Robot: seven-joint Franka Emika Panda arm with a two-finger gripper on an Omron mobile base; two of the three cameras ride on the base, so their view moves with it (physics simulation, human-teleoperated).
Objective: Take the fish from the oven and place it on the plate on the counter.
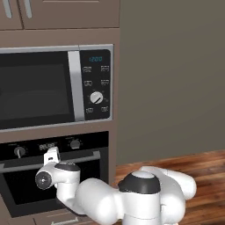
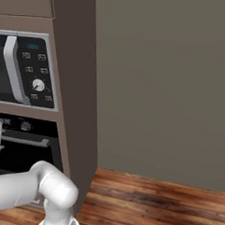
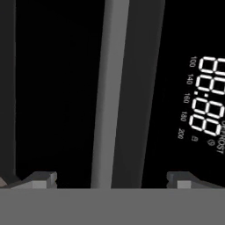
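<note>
Gripper (image 3: 112, 180) spread astride oven (image 1: 26, 193) handle (image 3: 107, 88), microwave (image 1: 39, 88) above.

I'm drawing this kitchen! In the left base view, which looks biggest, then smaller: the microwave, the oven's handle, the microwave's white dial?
1. The microwave, biggest by far.
2. The oven's handle, a long thin silver bar, partly hidden behind the arm.
3. The microwave's white dial, smallest.
They sit about equally far away, so this order is fair.

Black glass oven (image 1: 52, 184) with silver handle (image 3: 107, 92), silver-and-black microwave (image 1: 55, 85), brown wood-grain floor (image 2: 161, 205)
</note>
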